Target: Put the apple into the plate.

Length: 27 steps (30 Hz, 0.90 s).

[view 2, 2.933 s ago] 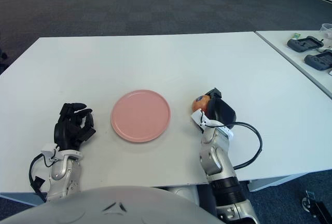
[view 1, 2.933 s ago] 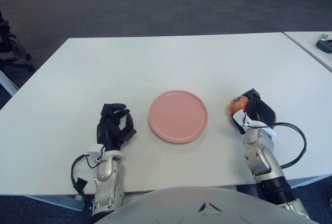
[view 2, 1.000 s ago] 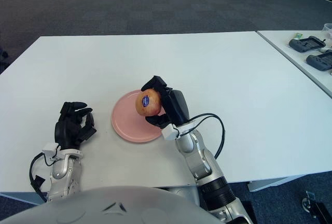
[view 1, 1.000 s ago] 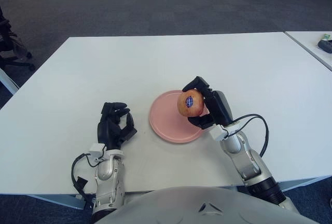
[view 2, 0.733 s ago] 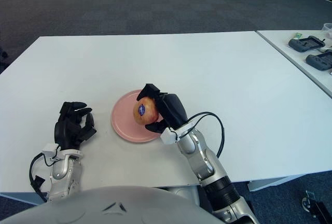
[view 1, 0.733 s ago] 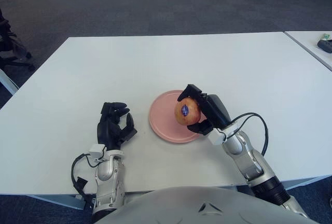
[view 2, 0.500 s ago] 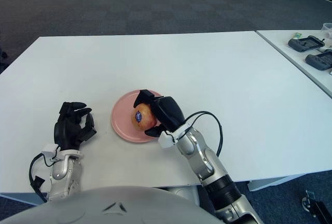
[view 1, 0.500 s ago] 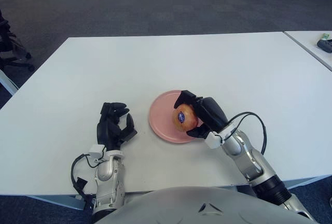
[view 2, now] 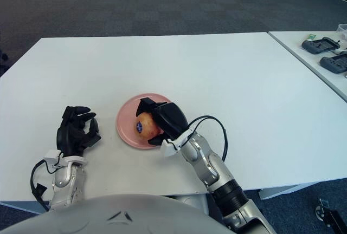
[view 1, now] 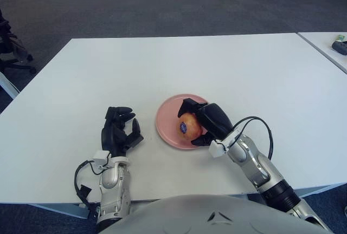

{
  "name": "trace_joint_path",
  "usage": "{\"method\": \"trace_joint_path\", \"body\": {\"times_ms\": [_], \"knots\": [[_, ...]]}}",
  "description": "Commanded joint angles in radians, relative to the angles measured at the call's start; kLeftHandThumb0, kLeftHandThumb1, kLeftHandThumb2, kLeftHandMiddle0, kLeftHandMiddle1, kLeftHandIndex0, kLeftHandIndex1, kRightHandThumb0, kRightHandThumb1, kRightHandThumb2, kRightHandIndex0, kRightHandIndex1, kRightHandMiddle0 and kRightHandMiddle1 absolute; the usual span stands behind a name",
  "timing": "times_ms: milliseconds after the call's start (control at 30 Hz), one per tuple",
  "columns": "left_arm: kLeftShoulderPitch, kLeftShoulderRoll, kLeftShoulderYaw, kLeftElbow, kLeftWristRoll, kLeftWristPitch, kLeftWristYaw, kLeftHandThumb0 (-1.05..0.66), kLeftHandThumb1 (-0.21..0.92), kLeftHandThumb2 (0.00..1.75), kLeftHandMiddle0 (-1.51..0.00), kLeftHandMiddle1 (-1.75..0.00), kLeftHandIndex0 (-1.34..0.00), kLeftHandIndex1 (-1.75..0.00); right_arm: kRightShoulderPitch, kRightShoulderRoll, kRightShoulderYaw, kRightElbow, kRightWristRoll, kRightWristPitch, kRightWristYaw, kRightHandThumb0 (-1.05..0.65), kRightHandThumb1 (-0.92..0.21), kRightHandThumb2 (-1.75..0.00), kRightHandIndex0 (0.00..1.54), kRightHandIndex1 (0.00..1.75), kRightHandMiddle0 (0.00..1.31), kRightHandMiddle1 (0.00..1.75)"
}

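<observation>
A pink plate [view 1: 169, 126] lies on the white table near its front middle. On or just over the plate is an orange-red apple [view 1: 188, 124] with a blue sticker, and my right hand [view 1: 201, 122] is shut on it, black fingers wrapped over its top and right side. Whether the apple touches the plate I cannot tell. My left hand [view 1: 119, 131] shows left of the plate with its fingers curled, holding nothing.
The white table [view 1: 162, 71] stretches far behind the plate. A second table [view 2: 320, 55] at the right carries dark devices [view 2: 321, 45]. A black cable [view 1: 255, 123] loops from my right wrist. Grey carpet lies beyond.
My right hand has carried the apple from the table right of the plate, lifted it over, and lowered it leftward down onto the plate. The left hand has not moved.
</observation>
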Motion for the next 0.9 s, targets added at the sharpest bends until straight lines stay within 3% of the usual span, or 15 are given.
{"method": "trace_joint_path", "body": {"times_ms": [0,167,200,267,333,500,867], "knots": [[0.019,-0.011,0.002,0.037,-0.002,0.047,0.007,-0.01,0.44,1.18,-0.45,-1.74,-0.36,-1.75,-0.034,-0.012,0.008,0.007,-0.053,-0.003,-0.037,-0.56,-0.40,-1.07,0.05,1.17,0.04,1.36],[0.017,-0.013,0.003,0.035,-0.002,0.044,0.005,-0.01,0.45,1.17,-0.46,-1.74,-0.34,-1.75,-0.038,-0.019,0.018,0.013,-0.102,-0.009,-0.074,-0.74,-0.51,-0.90,0.01,0.56,0.00,0.88],[0.016,-0.015,0.004,0.035,-0.008,0.040,0.001,-0.01,0.45,1.17,-0.46,-1.74,-0.34,-1.75,-0.037,-0.019,0.018,0.012,-0.098,-0.009,-0.073,-0.75,-0.52,-0.88,0.00,0.50,0.00,0.83],[0.015,-0.018,0.004,0.036,-0.019,0.036,-0.007,-0.01,0.47,1.15,-0.45,-1.74,-0.32,-1.75,-0.033,-0.019,0.018,0.008,-0.092,-0.007,-0.068,-0.80,-0.56,-0.83,0.00,0.22,0.00,0.58],[0.016,-0.020,0.003,0.034,-0.031,0.038,-0.013,-0.01,0.47,1.15,-0.45,-1.75,-0.32,-1.75,-0.028,-0.019,0.019,0.001,-0.091,0.001,-0.062,-0.85,-0.61,-0.77,0.00,0.11,0.00,0.40],[0.018,-0.017,0.000,0.029,-0.037,0.049,-0.015,-0.01,0.46,1.17,-0.45,-1.75,-0.33,-1.75,-0.015,-0.021,0.019,-0.020,-0.092,0.023,-0.041,-1.00,-0.83,-0.56,0.00,0.01,0.00,0.07],[0.014,-0.019,0.004,0.037,-0.033,0.035,-0.012,-0.01,0.44,1.18,-0.46,-1.75,-0.35,-1.75,0.013,-0.007,0.013,-0.042,-0.048,0.032,-0.030,-1.05,-0.92,-0.56,0.00,0.00,0.00,0.00]]}}
